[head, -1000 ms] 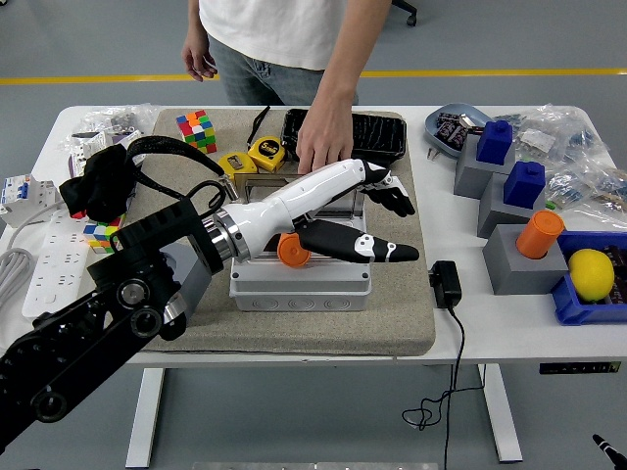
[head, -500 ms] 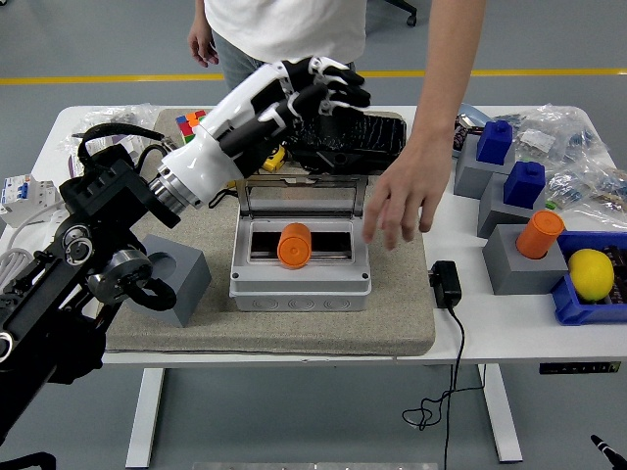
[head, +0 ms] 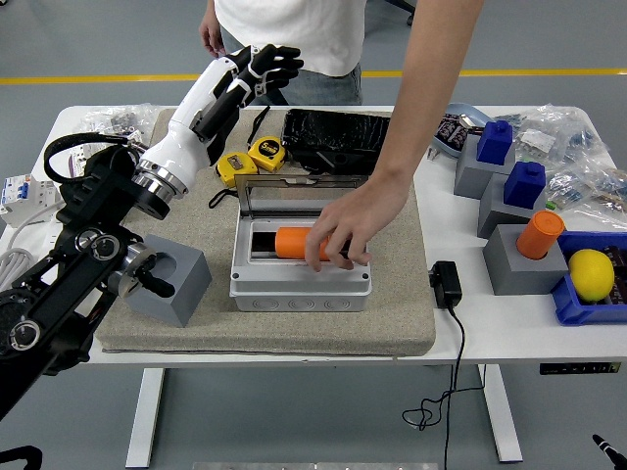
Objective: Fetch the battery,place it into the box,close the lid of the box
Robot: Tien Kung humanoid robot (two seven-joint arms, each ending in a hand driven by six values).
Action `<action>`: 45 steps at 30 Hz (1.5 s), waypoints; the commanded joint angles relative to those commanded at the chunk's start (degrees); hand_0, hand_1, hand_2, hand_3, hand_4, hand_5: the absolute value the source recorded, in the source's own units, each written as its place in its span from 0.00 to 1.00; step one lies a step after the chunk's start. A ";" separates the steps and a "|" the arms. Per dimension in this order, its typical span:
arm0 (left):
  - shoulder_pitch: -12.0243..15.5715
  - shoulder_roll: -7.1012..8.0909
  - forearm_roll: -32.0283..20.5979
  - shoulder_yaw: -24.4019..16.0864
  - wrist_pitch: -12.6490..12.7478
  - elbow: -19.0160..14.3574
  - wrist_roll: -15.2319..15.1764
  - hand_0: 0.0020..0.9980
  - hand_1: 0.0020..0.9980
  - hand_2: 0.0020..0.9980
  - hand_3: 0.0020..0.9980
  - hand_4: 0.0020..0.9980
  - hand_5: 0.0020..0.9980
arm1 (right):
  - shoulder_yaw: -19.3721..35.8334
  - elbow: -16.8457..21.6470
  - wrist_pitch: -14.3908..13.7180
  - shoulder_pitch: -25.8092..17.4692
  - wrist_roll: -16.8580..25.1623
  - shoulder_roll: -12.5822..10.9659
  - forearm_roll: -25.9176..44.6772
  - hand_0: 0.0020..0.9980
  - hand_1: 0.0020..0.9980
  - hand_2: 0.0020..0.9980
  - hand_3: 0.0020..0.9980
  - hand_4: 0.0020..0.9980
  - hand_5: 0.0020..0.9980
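Observation:
An orange cylindrical battery (head: 297, 243) lies on its side inside the grey box (head: 300, 286) at the middle of the mat. A person's hand (head: 343, 235) reaches in from the far side and grips the battery's right end. The box lid (head: 299, 196) stands open and upright along the box's back edge. My left hand (head: 261, 63) is raised high above the table's far left, well away from the box, its fingers spread and holding nothing. My right arm is out of view.
A grey block with a round hole (head: 174, 279) sits left of the box. Yellow tape measures (head: 251, 157) and a black pouch (head: 338, 137) lie behind it. A black charger (head: 446, 285) lies to its right. Grey blocks (head: 517, 262), a lemon (head: 590, 274) and a power strip (head: 44, 284) line the sides.
My left hand has lifted off the box and swung up and left. The person's hand came down into the box and the battery went from standing upright to lying on its side.

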 joint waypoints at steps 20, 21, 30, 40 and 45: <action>-1.18 0.81 48.11 2.79 -1.88 4.99 2.32 1.00 0.89 0.79 0.72 1.00 1.00 | 0.54 0.06 0.01 0.30 -0.05 -0.14 -0.35 0.85 0.83 0.79 0.82 1.00 1.00; -1.26 0.84 50.72 2.88 -2.20 5.47 2.53 1.00 0.89 0.79 0.72 1.00 1.00 | 0.58 0.05 0.00 0.33 -0.06 -0.14 -0.37 0.85 0.83 0.79 0.82 1.00 1.00; -0.59 1.25 60.37 3.65 -3.79 7.11 3.49 1.00 0.92 0.79 0.73 1.00 1.00 | 0.85 0.02 -0.04 0.24 -0.08 -0.14 -0.49 0.85 0.82 0.79 0.82 1.00 1.00; 0.86 2.44 60.37 5.96 -4.46 6.63 3.51 1.00 0.91 0.78 0.69 1.00 1.00 | 1.21 0.03 -0.01 0.26 -0.10 -0.08 -0.77 0.85 0.83 0.79 0.82 1.00 1.00; 1.53 3.03 60.37 7.17 -4.72 5.85 3.54 1.00 0.90 0.77 0.67 1.00 1.00 | 1.20 0.01 -0.02 0.26 -0.07 -0.13 -0.73 0.85 0.83 0.79 0.82 1.00 1.00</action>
